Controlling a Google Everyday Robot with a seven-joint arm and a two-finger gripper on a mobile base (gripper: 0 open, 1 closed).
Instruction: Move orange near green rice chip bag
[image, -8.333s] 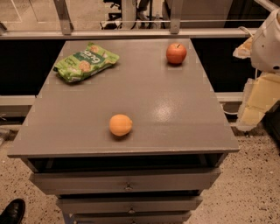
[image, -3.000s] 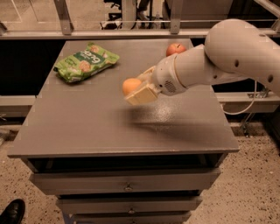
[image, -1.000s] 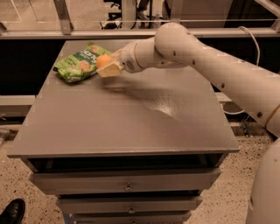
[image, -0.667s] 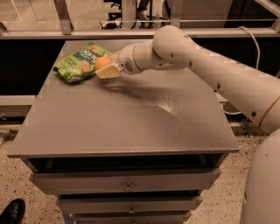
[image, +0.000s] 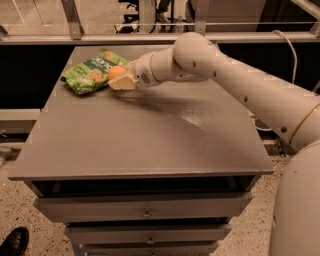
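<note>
The orange (image: 116, 72) is small, round and matte orange. It sits between the pale fingers of my gripper (image: 120, 79), which is opening to release it at the far left of the grey table (image: 150, 135). The green rice chip bag (image: 92, 71) lies flat at the table's far left corner, bright green with white lettering and tan chip pictures. The orange is right at the bag's right edge, on the table top. My white arm (image: 225, 75) reaches in from the right across the table.
The table stands on a grey drawer cabinet (image: 145, 215). A metal rail (image: 160, 36) runs behind the table's far edge. A black shoe (image: 14, 242) is on the floor at the lower left. The red apple is hidden behind my arm.
My gripper has carried the orange from the table's front middle up and left to the bag's right edge. Over the last second it has sunk slightly toward the table.
</note>
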